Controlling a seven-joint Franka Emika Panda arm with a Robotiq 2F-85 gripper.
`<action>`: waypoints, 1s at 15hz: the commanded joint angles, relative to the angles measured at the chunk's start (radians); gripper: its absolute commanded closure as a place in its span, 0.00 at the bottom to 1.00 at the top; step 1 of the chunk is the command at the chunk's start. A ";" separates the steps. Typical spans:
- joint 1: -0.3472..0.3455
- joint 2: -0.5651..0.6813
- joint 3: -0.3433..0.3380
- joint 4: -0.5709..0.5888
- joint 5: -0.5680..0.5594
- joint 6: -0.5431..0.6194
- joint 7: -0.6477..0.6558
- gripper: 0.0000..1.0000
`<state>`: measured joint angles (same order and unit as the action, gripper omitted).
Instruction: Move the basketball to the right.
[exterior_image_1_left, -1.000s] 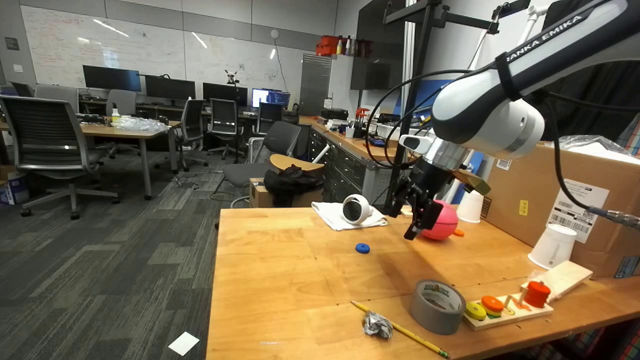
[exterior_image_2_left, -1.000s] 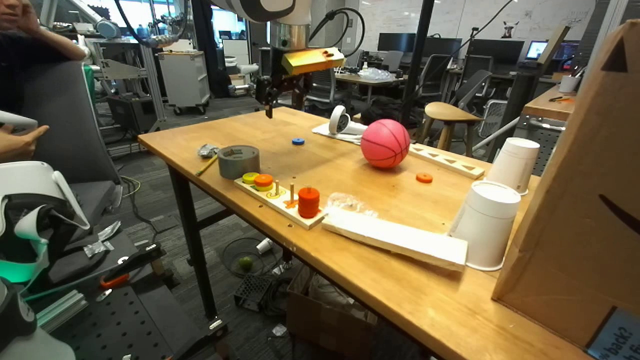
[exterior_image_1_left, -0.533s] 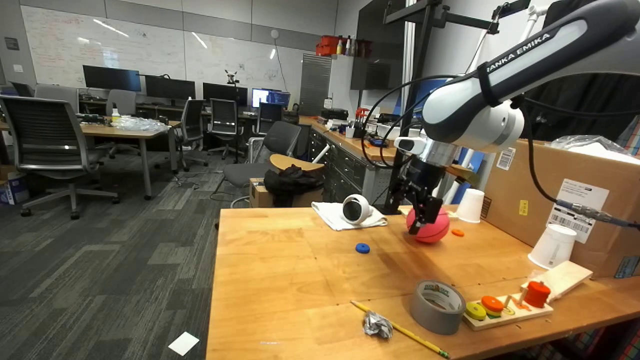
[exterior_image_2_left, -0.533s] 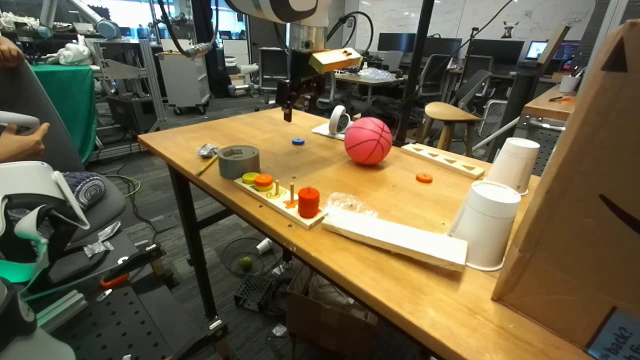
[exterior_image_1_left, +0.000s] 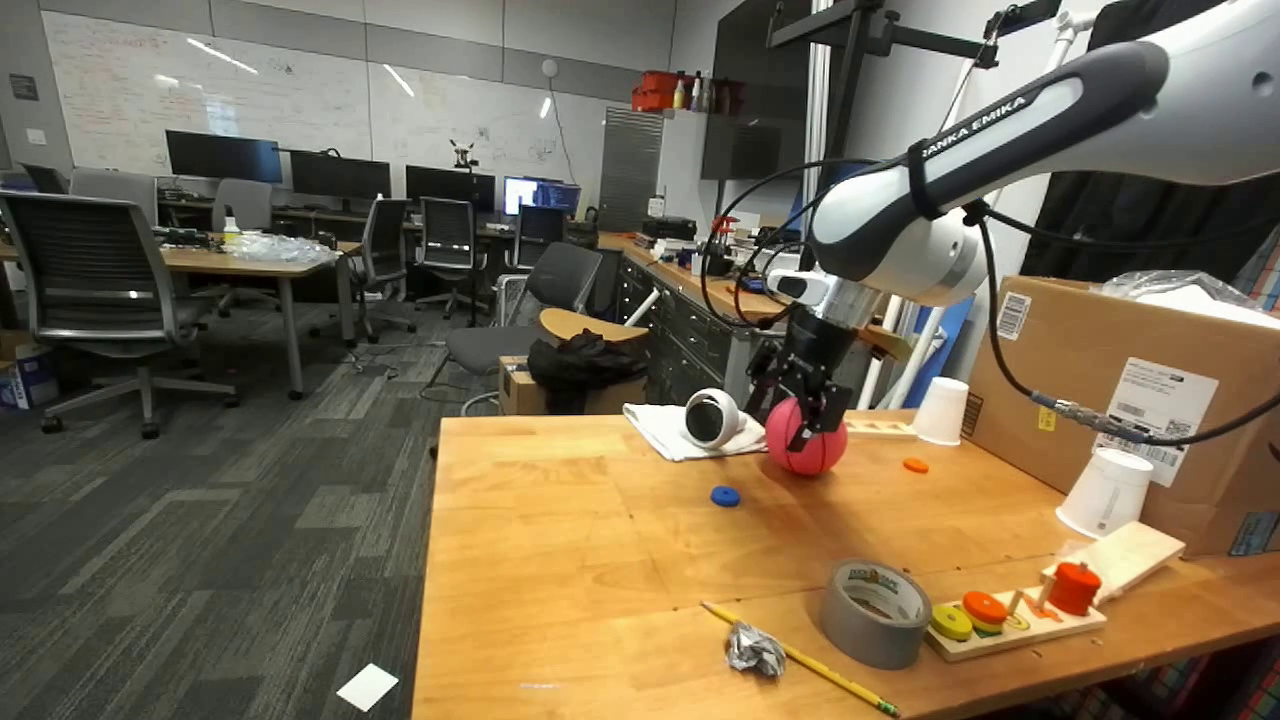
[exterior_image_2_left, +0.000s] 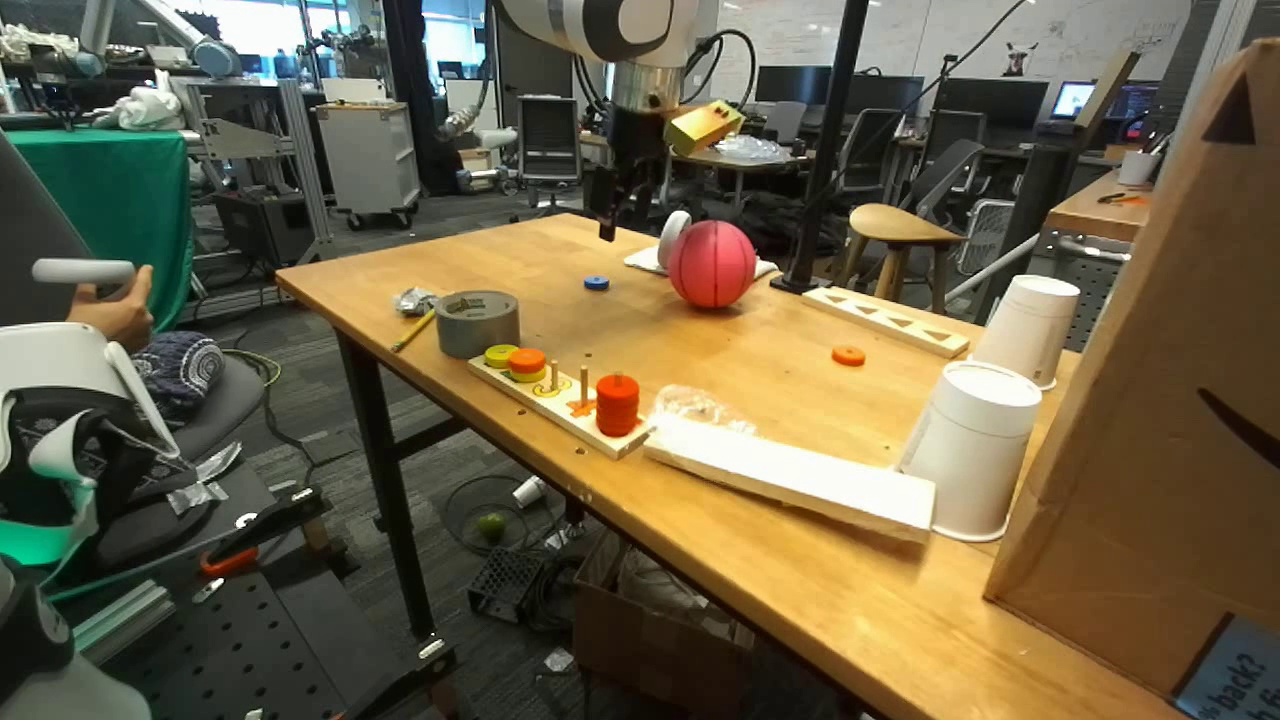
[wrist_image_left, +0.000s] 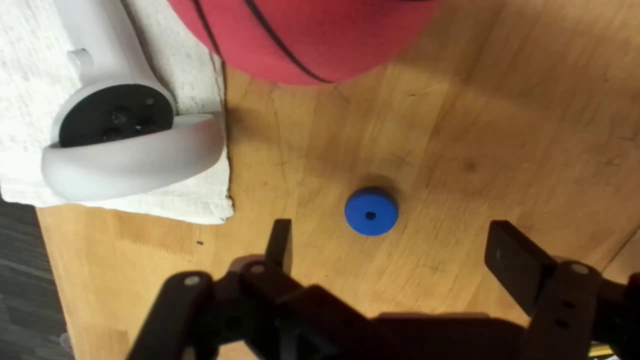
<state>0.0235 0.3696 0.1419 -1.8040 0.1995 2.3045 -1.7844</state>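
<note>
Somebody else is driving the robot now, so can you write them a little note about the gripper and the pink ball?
Gripper: open, holding nothing, above the table.
Pink basketball: on the table, near the white cloth and white VR controller.
Done: over the last second the ball has shifted closer to the controller; it looks like it's rolling.
Left: the pictures don't show how far right is enough. I'd let the ball settle, then probably nudge or grip it if it needs to go farther, minding the blue toy ring.
</note>
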 joint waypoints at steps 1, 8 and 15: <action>-0.034 0.112 0.041 0.157 0.032 -0.036 -0.065 0.00; -0.059 0.262 0.041 0.382 0.007 -0.080 -0.061 0.00; -0.005 0.311 -0.080 0.498 -0.176 -0.154 0.174 0.00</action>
<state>-0.0213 0.6597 0.1304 -1.3793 0.1345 2.2003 -1.7418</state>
